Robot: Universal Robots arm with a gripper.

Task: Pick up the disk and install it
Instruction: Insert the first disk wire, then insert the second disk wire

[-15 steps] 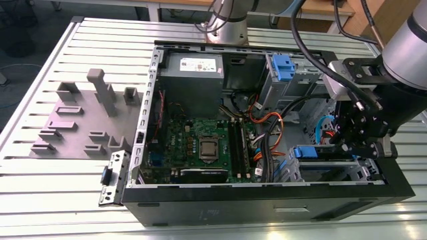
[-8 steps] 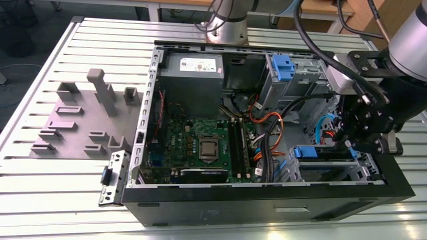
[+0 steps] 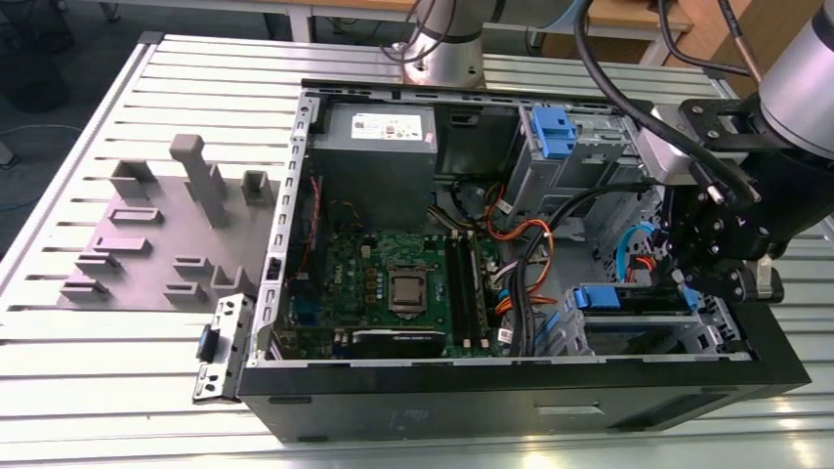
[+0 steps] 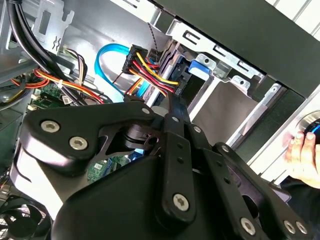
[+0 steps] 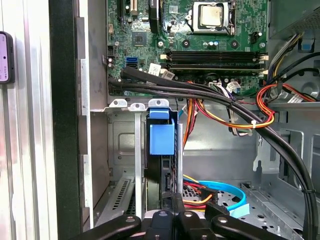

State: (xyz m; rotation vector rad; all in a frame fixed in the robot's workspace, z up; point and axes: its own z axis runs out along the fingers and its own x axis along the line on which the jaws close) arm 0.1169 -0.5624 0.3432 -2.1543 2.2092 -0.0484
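Your worktop [image 3: 78,322], slatted metal, carries grey fixture blocks [image 3: 170,234] at the exterior view's left and the open computer case [image 3: 521,391] centre. At the right, the tool [image 3: 710,278] hangs over the drive bay; finger state: shut. The disk [image 5: 161,142], blue-bracketed, sits edge-up in the bay.

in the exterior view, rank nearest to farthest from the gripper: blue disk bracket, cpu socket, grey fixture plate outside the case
1. blue disk bracket, just beside the gripper, in the drive bay.
2. cpu socket, mid-motherboard.
3. grey fixture plate, outside the case, on the exterior view's left.
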